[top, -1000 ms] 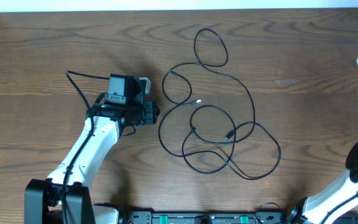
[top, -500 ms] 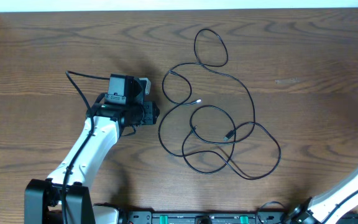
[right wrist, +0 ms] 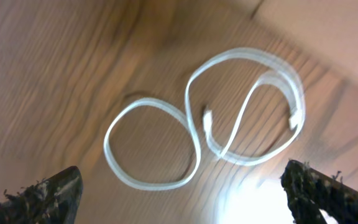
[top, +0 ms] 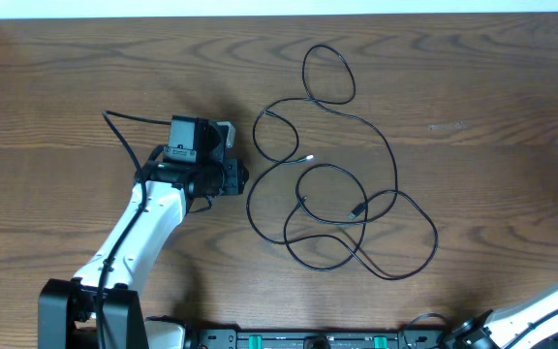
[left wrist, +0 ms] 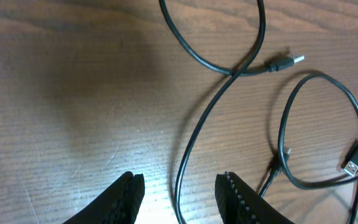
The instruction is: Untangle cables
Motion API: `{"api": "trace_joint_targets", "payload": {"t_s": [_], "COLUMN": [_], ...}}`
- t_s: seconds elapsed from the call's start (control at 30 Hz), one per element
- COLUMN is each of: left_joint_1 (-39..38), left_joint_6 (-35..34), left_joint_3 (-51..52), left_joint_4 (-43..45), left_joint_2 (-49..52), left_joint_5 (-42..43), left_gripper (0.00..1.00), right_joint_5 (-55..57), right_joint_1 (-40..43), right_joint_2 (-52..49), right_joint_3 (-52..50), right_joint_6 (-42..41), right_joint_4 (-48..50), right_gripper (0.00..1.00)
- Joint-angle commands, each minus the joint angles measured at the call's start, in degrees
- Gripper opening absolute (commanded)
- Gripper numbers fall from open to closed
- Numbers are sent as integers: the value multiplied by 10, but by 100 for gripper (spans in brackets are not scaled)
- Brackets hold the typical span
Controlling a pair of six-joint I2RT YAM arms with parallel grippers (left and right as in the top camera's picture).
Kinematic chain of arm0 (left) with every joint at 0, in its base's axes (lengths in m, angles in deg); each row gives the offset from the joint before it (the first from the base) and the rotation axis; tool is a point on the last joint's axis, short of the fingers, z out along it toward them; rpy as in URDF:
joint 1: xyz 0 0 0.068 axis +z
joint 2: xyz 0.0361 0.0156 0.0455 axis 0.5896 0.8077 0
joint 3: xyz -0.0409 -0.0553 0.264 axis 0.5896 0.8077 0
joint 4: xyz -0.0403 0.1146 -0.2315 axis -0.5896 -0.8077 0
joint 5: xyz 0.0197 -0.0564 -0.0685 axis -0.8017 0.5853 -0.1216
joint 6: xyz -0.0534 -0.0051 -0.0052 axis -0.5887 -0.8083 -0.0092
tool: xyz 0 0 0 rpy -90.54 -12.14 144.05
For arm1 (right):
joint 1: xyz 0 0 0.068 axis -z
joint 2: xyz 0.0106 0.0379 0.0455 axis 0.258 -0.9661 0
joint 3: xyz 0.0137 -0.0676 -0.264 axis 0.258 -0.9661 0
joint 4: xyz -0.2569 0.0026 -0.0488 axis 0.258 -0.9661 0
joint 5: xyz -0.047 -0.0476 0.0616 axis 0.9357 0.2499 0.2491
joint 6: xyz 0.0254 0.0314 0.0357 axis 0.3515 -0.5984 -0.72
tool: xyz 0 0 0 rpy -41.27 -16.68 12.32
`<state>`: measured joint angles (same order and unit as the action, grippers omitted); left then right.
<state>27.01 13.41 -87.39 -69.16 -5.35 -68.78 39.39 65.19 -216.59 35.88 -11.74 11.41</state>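
At the left pincer point(left wrist: 180, 186), jaws partly apart, gripping nothing. Just ahead on the tabletop point(left wrist: 73, 93), a strand of a black cable point(left wrist: 281, 62), running up from between the tips. At the right pincer point(right wrist: 182, 186), jaws spread wide and empty, above the white cable point(right wrist: 192, 130), far right of the black cables. Three cables in all: two black, one white. Three plugs point(left wrist: 353, 165) seen on the black ones. Since a second ago: left arm point(top: 143, 228) and black cables unmoved, white cable shifted lower, right arm point(top: 550, 305) pulled back.
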Motion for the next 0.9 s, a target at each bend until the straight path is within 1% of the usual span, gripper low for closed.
{"api": "trace_joint_targets", "payload": {"t_s": [0.0, 0.1, 0.2, 0.33, 0.43, 0.5, 0.53, 0.6, 0.67, 0.73, 0.77, 0.87], "left_joint_1": [-8, -17, -28, -39, -43, -43, -43, -43, -43, -43, -43, -43], "left_joint_6": [8, 8, 8, 8, 8, 8, 8, 8, 8, 9, 11, 17], "left_joint_3": [-3, -5, -25, -57, -61, -61, -61, -61, -61, -61, -61, -61], "left_joint_4": [-7, -6, -16, -32, -33, -51, -68, -89, -107, -125, -136, -146], "left_joint_2": [-5, -5, -19, -62, -104, -130, -142, -150, -151, -150, -150, -150], "left_joint_5": [9, 9, 26, 28, 28, 28, 28, 28, 28, 28, 28, 28], "left_gripper": [41, 38, 38, 38, 38, 39, 39, 40, 46, 50, 51, 56], "right_joint_5": [-66, -128, -174, -189, -191, -215, -241, -263, -265, -260, -241, -169], "right_joint_1": [-18, -39, -75, -142, -200, -254, -291, -339, -389, -445, -495, -574], "right_joint_2": [-11, -11, -11, -11, -11, -11, -11, -11, -11, -11, -11, -11], "right_joint_3": [0, -9, -24, -55, -86, -113, -131, -150, -167, -183, -193, -197], "right_joint_6": [-71, -66, -27, 37, 82, 142, 193, 246, 289, 334, 355, 345], "right_joint_4": [-36, -64, -93, -123, -134, -142, -146, -156, -161, -166, -165, -148], "right_gripper": [99, 99, 99, 99, 99, 99, 99, 99, 99, 99, 99, 99]}}
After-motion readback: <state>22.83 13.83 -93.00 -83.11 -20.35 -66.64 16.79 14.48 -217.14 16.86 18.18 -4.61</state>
